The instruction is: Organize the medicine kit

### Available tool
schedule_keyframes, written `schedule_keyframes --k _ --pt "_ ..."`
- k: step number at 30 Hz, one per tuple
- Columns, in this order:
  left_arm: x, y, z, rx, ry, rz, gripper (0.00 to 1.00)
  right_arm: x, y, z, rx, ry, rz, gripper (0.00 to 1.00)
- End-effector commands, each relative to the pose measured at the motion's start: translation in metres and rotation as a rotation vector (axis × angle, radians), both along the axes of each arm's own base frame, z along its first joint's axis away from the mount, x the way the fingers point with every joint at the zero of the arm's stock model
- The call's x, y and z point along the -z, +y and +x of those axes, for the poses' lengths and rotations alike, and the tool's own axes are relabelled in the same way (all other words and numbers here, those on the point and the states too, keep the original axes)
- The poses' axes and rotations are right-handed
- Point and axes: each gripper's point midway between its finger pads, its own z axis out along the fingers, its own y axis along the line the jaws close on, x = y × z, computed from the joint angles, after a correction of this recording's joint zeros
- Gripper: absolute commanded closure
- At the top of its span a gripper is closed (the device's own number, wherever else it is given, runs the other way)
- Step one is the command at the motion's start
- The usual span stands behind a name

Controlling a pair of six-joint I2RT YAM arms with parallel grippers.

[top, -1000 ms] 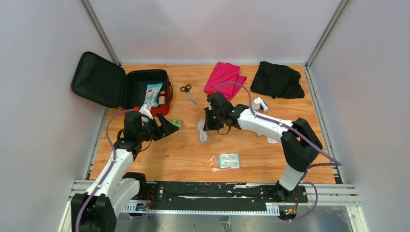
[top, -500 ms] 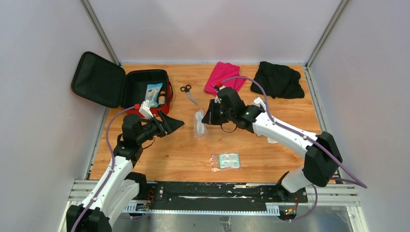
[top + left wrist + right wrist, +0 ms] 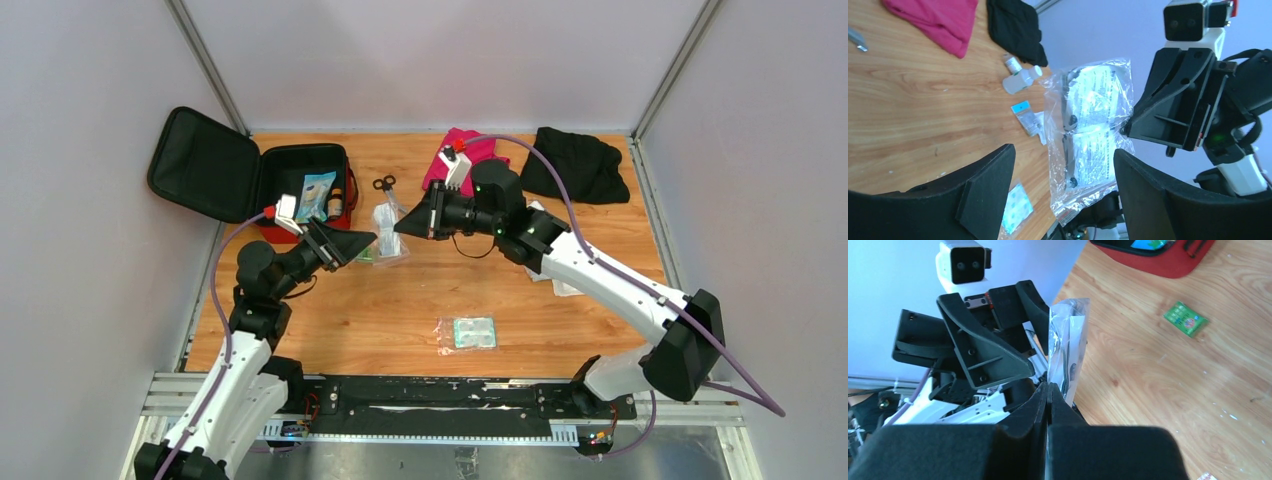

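Note:
The medicine kit lies open at the back left, lid flipped out, with a blue-white packet and a small brown bottle inside. My right gripper is shut on the edge of a clear plastic bag and holds it in the air right of the kit. The bag hangs upright, printed sachets inside, just ahead of my left gripper. That gripper's jaws stand wide open and do not touch it. In the right wrist view the bag sticks up from my shut gripper.
Scissors lie beside the kit. A pink cloth and a black cloth sit at the back. A bagged blister pack lies near the front. A green packet, white bottles and a small sachet rest on the table.
My right gripper has lifted the clear bag off the table and carried it left and back. My left gripper has risen and turned to face the bag.

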Motion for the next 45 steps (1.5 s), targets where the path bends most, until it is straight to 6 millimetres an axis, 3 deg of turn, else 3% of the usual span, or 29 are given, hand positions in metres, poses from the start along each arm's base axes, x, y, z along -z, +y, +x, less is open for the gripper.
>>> schedule_keyframes --k 1,12,26,27,29,32,34,39,40,45 --pt "-0.047 -0.007 -0.010 0.059 -0.107 -0.070 0.25 -0.048 0.006 -0.016 -0.070 -0.041 0.134 1.00" --pt "-0.083 -0.018 -0.021 0.123 -0.176 -0.122 0.38 -0.056 0.014 -0.016 -0.094 -0.010 0.196 1.00" --pt "-0.075 -0.016 -0.016 0.098 -0.163 -0.120 0.96 -0.048 -0.005 -0.008 0.000 -0.044 0.127 1.00" --pt "-0.074 -0.016 -0.015 0.093 -0.160 -0.117 0.98 -0.047 -0.008 -0.007 0.011 -0.050 0.113 0.98" --pt "-0.071 -0.015 -0.010 0.081 -0.152 -0.108 1.00 -0.043 -0.018 -0.004 0.048 -0.058 0.069 0.84" --pt "-0.056 -0.012 0.006 0.031 -0.099 -0.024 1.00 -0.038 -0.041 0.002 0.135 -0.098 -0.011 0.56" --pt "-0.037 -0.006 0.022 -0.019 -0.051 0.117 1.00 -0.031 -0.061 0.006 0.205 -0.120 -0.083 0.46" --pt "-0.001 0.033 0.076 -0.156 0.114 0.468 1.00 -0.017 -0.112 0.011 0.355 -0.172 -0.220 0.30" --pt "-0.004 0.041 0.089 -0.176 0.121 0.499 1.00 -0.011 -0.122 0.010 0.379 -0.167 -0.253 0.26" --pt "0.018 0.100 0.142 -0.275 0.250 0.698 1.00 0.008 -0.156 0.010 0.463 -0.205 -0.365 0.25"
